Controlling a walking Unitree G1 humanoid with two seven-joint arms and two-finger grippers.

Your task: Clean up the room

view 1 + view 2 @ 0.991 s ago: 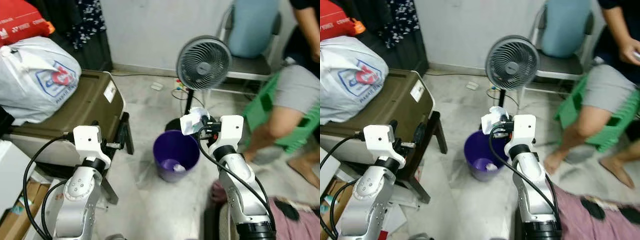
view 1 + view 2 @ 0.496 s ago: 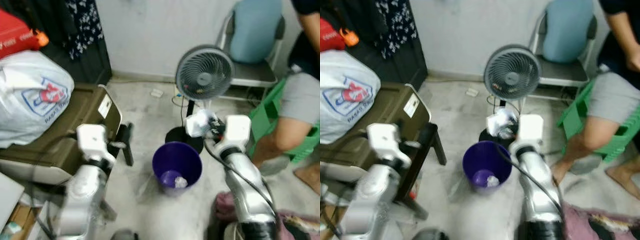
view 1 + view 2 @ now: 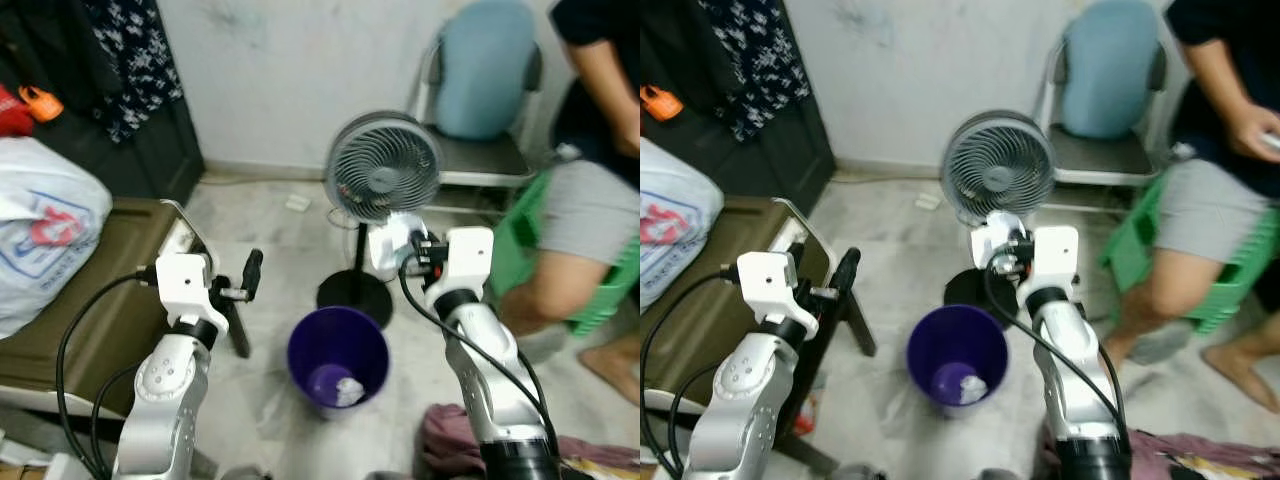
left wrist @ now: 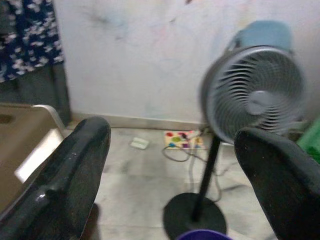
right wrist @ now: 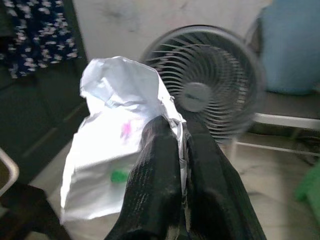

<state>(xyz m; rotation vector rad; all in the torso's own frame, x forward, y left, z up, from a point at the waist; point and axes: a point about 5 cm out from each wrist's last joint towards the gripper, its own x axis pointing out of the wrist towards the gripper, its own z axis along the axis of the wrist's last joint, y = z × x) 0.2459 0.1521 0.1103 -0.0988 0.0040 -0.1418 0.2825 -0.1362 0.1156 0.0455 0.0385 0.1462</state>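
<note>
White crumpled paper (image 5: 120, 145) pinched in right gripper (image 5: 181, 134) jaws | beyond purple bin (image 3: 338, 356) | left gripper (image 4: 170, 165) jaws spread, empty

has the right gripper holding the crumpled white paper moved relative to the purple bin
Yes. The camera has shifted. The right gripper with the crumpled white paper now sits beyond the purple bin's far right rim, near the fan.

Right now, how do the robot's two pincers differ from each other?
The right pincer has its two black fingers pressed shut on a crumpled white paper, while the left pincer has its fingers spread wide and holds nothing. The right pincer is raised near the fan, beyond the purple bin; the left pincer sits beside the brown case. Both have long black fingers on silver arms.
</note>
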